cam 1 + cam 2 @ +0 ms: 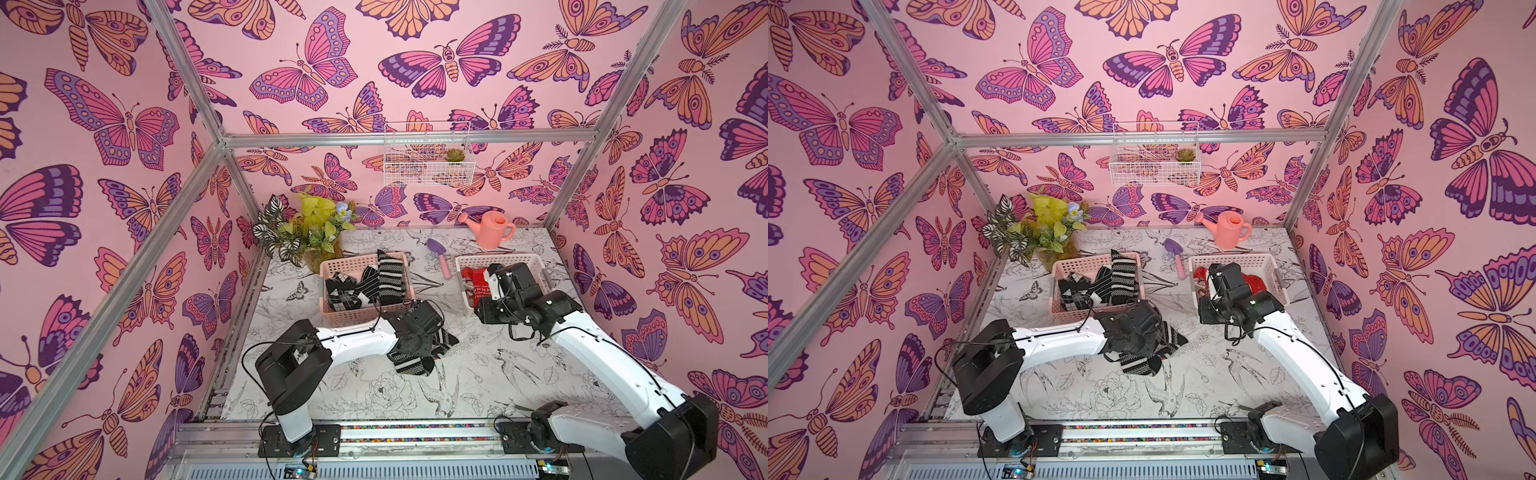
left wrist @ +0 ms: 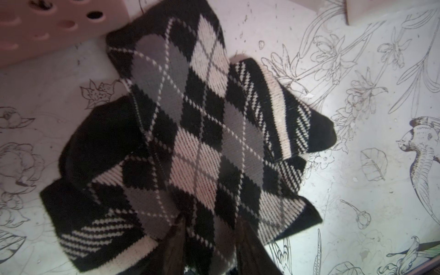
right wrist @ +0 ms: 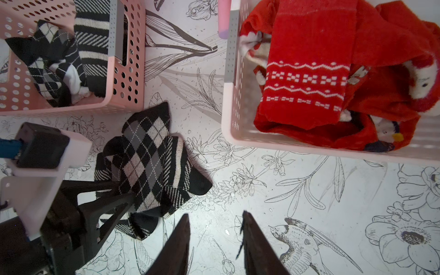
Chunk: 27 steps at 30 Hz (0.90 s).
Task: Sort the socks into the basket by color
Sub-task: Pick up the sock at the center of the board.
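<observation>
A black, grey and white argyle sock (image 2: 190, 119) lies on the table over black-and-white striped socks (image 2: 281, 107), just in front of the left pink basket (image 1: 332, 266). My left gripper (image 2: 210, 221) is down on this pile (image 1: 415, 361), closing on the argyle sock but still part open, with its fabric between the parted fingers (image 3: 119, 197). Several black-and-white socks (image 1: 386, 274) are in that basket. Red socks (image 3: 309, 71) with white patterns fill the right basket (image 3: 228, 95). My right gripper (image 3: 215, 215) hangs open over bare table in front of that basket, holding nothing.
A potted plant (image 1: 303, 232) stands at the back left and a pink watering can (image 1: 492, 228) at the back. A purple trowel (image 1: 440, 257) lies between the baskets. A wire basket (image 1: 428, 153) hangs on the back wall.
</observation>
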Each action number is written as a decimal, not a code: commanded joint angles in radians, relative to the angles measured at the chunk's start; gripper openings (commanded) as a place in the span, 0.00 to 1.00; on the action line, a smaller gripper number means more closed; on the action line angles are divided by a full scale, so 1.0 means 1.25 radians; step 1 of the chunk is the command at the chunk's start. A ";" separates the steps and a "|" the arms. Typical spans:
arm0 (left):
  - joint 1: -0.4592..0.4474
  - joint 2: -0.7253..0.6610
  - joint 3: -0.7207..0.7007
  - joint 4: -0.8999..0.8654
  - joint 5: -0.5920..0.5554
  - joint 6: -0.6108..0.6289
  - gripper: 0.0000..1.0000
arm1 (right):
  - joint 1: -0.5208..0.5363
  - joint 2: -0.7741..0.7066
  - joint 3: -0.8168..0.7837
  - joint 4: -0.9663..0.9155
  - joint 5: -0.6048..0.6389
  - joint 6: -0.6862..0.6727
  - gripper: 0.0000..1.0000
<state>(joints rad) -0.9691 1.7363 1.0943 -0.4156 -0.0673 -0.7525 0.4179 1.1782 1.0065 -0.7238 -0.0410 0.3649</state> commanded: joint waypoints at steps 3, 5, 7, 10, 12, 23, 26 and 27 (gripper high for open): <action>-0.005 0.014 0.009 -0.001 0.007 0.003 0.27 | -0.011 -0.014 -0.008 -0.014 -0.009 -0.011 0.38; -0.004 0.012 0.010 -0.001 0.007 0.004 0.23 | -0.012 -0.016 -0.009 -0.014 -0.010 -0.012 0.38; -0.004 0.006 0.010 -0.002 0.004 0.006 0.19 | -0.013 -0.019 -0.009 -0.013 -0.012 -0.012 0.38; -0.005 0.002 0.014 -0.001 0.002 0.010 0.12 | -0.015 -0.021 -0.010 -0.012 -0.013 -0.013 0.38; -0.005 -0.002 0.017 -0.001 0.001 0.014 0.10 | -0.016 -0.021 -0.011 -0.012 -0.014 -0.014 0.38; -0.004 -0.032 0.057 -0.006 0.008 0.040 0.04 | -0.028 -0.022 -0.008 -0.009 -0.020 -0.018 0.38; -0.004 -0.041 0.075 -0.012 0.008 0.052 0.04 | -0.029 -0.021 -0.008 -0.008 -0.022 -0.019 0.38; -0.005 -0.043 0.082 -0.014 0.006 0.056 0.04 | -0.030 -0.021 -0.008 -0.008 -0.022 -0.020 0.38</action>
<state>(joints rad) -0.9691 1.7226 1.1660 -0.4194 -0.0669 -0.7124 0.3866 1.1660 1.0065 -0.7231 -0.0578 0.3576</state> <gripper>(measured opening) 0.049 0.384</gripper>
